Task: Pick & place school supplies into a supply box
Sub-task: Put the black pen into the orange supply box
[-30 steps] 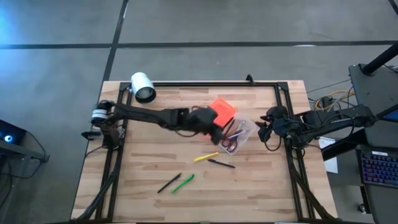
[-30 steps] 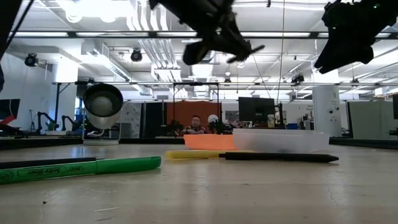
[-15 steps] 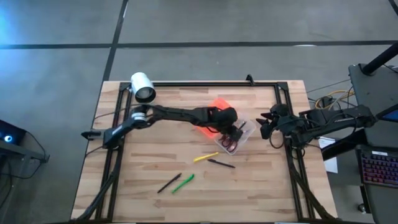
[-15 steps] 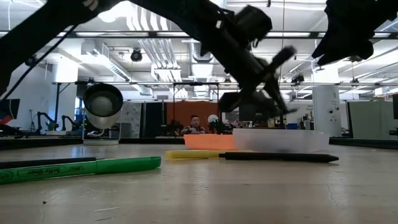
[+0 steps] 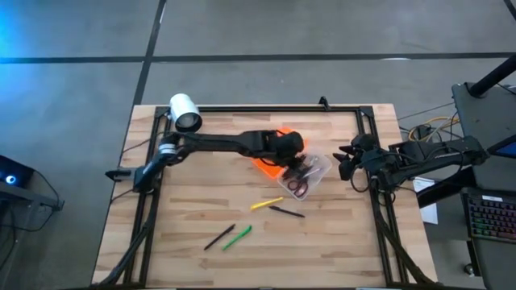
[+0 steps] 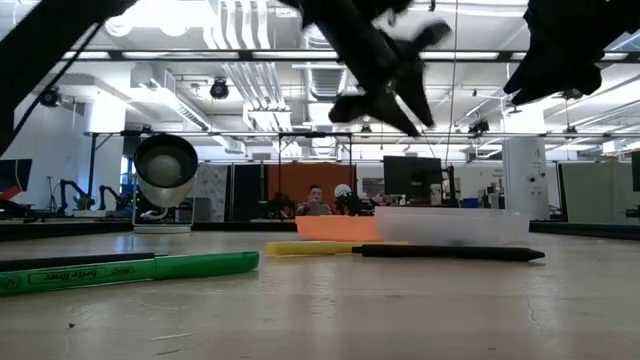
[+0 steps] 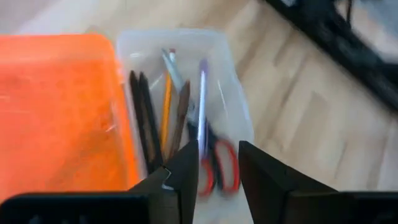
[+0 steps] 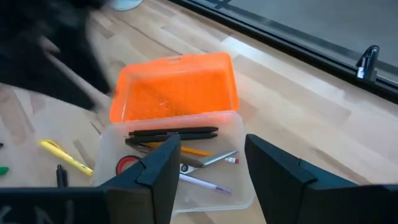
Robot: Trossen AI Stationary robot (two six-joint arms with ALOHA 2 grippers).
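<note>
Left gripper point(image 5: 300, 163) above the supply box point(image 5: 316, 171), fingers parted, holding nothing; scissors point(image 7: 219, 167) and pens inside. Right gripper point(image 5: 345, 164) waits at table edge, released

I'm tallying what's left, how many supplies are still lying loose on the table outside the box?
4: a yellow pen and a black pen near the table's middle, a black pencil and a green marker beside each other toward the front. None looks hidden.

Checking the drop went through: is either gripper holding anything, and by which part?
Nothing is held. The left gripper is open above the clear plastic supply box; the right gripper is open too.
</note>
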